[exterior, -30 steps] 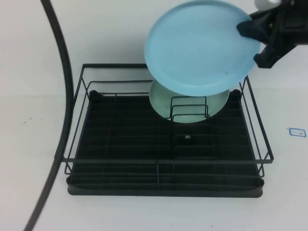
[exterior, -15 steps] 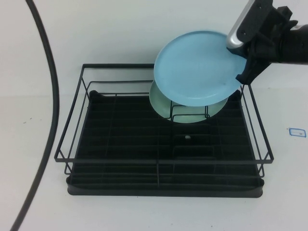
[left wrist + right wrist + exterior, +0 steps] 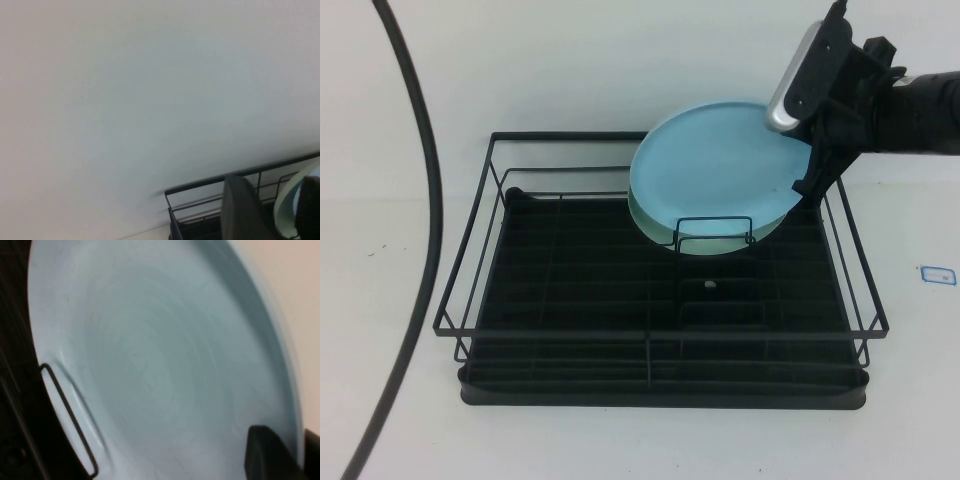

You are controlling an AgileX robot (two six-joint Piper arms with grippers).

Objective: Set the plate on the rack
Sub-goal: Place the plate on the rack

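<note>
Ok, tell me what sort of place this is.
Probably a lab test bench. A plain white table holds a black rack with a green plate. The right gripper lowers a blue plate into it; the left gripper waits beside the rack.

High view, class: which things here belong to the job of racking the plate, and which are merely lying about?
Part of the job:
- blue plate, tilted, gripped at its rim
- right gripper, shut on that plate, over the rack's far right corner
- rack

Lying about:
- green plate, already in the holder
- black cable
- left gripper, parked outside the rack
</note>
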